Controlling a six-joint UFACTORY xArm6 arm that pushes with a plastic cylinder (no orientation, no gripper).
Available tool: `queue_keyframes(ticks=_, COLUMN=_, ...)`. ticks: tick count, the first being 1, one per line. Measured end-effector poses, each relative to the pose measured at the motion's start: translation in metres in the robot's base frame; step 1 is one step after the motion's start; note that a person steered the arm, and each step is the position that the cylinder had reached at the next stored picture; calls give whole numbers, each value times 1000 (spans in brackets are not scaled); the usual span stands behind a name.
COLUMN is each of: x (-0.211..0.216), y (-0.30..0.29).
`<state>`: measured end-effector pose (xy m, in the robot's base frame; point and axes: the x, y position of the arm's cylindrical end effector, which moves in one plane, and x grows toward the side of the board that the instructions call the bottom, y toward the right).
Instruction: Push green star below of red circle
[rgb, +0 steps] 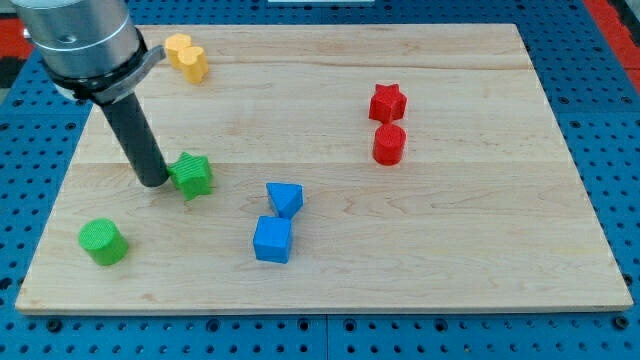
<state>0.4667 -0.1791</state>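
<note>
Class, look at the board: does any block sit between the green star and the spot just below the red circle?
My tip touches the green star on its left. Toward the spot under the red circle, the blue triangle lies close beneath the straight path; nothing else intervenes.

From my seat at the controls, all I get of the surroundings is a pale wooden table (330, 270) made of long planks joined side by side, the seams running across the view from left to right. Its grain is light and even, and the near edge looks slightly rounded. Under and around it lies a blue pegboard (600, 60) with regular rows of small dark holes, showing along all four sides. In the top corners of the view I see patches of red (612, 12), too cropped to identify. The light is soft and even, casting only short, faint shadows. No walls or windows show.
</note>
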Motion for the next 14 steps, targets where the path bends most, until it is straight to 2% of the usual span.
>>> queue_keyframes(ticks=2, x=1, y=135)
queue_keyframes(ticks=3, x=-10, y=145)
queue_keyframes(ticks=4, x=-43, y=130)
queue_keyframes(ticks=5, x=-57, y=158)
queue_keyframes(ticks=6, x=-52, y=191)
queue_keyframes(ticks=8, x=-48, y=175)
queue_keyframes(ticks=9, x=-37, y=157)
queue_keyframes(ticks=10, x=-14, y=166)
queue_keyframes(ticks=13, x=-14, y=243)
queue_keyframes(ticks=14, x=-7, y=248)
